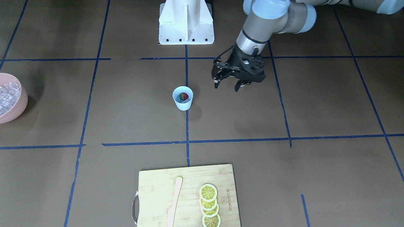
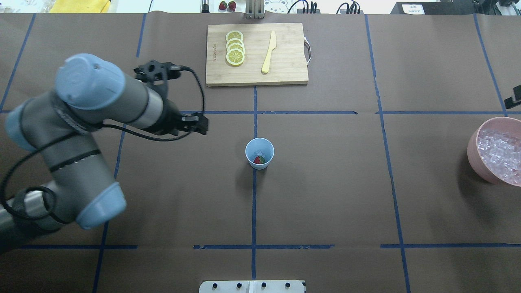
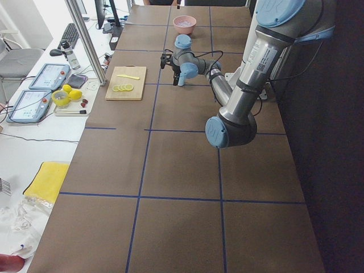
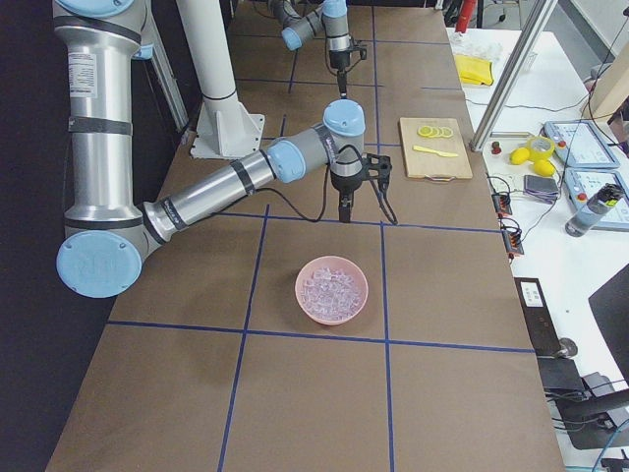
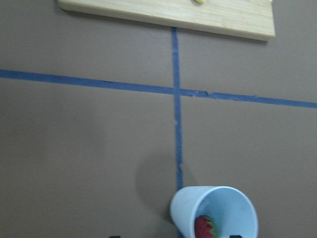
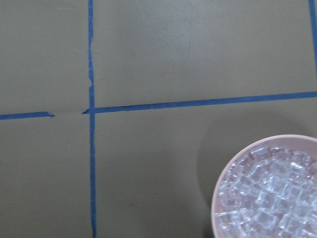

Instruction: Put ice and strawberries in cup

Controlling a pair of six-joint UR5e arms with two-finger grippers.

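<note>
The strawberry (image 1: pixel 184 96) sits inside the light-blue cup (image 1: pixel 183 104), at the middle of the tabletop (image 1: pixel 126 110). The left gripper (image 1: pixel 228 83) hangs near it, spread and empty; a careless swing could topple the cup. Whether the right gripper (image 4: pixel 343 211) is clenched or released, I cannot tell.

Surface: brown paper-covered desk (image 2: pixel 325 195), divided into squares by blue tape lines (image 2: pixel 254 211).
Centre: small light-blue tapered plastic cup (image 2: pixel 265 146), upright, standing on the middle tape line.
Far edge: rectangular bamboo cutting board (image 2: pixel 287 69), flat, well apart from the cup.
Robot's right edge: round pink bowl (image 2: pixel 474 156), partly cut off.
Near edge: white metal base plate (image 2: pixel 252 287).
</note>
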